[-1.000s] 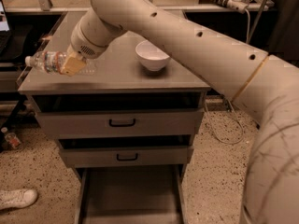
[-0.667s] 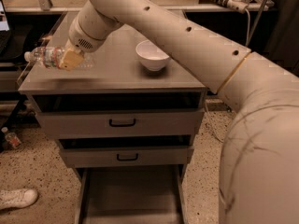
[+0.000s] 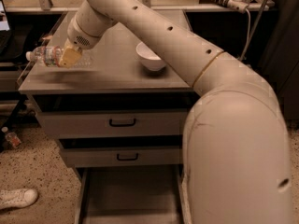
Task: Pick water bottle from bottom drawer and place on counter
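Gripping the small clear plastic water bottle (image 3: 46, 56) sideways, the tan-padded two-finger gripper (image 3: 70, 56) is closed on it just over the large flat grey counter (image 3: 117, 76), at nine o'clock from the white bowl (image 3: 150, 56). If it is released so close to the edge, the round bottle may roll off.

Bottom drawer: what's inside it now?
The wide grey metal bottom drawer shows only bare floor; its right side is hidden by the cream arm. The gripper holds the clear plastic water bottle over the grey counter.

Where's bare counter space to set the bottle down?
The gripper holds the water bottle near the counter's left edge. Bare: front strip, and the gap between bottle and bowl. Crowded: right of the bowl, under the arm.
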`<action>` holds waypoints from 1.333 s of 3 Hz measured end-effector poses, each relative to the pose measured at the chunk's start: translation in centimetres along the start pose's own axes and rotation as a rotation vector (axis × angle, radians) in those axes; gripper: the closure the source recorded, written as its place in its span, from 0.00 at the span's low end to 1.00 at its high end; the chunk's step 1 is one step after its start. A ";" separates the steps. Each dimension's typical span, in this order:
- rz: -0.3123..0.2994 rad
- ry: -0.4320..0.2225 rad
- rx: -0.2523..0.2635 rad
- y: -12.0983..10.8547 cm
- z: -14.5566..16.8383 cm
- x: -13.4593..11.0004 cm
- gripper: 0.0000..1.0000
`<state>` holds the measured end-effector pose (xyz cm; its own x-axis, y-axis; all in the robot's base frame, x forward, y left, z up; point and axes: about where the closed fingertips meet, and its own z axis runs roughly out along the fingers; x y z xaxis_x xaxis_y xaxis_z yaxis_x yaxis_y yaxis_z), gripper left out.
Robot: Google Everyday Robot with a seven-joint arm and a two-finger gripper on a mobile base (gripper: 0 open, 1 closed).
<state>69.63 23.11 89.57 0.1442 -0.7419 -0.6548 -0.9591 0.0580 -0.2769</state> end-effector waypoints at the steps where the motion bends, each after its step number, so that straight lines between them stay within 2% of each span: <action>1: 0.012 0.004 -0.034 -1.2 2.4 0.6 1.00; 2: 0.015 0.002 -0.037 -1.2 2.6 0.8 1.00; 3: 0.015 0.002 -0.037 -1.2 2.6 0.8 0.82; 4: 0.015 0.002 -0.037 -1.2 2.6 0.8 0.59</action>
<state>71.50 24.17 87.53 0.1294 -0.7424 -0.6573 -0.9695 0.0446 -0.2412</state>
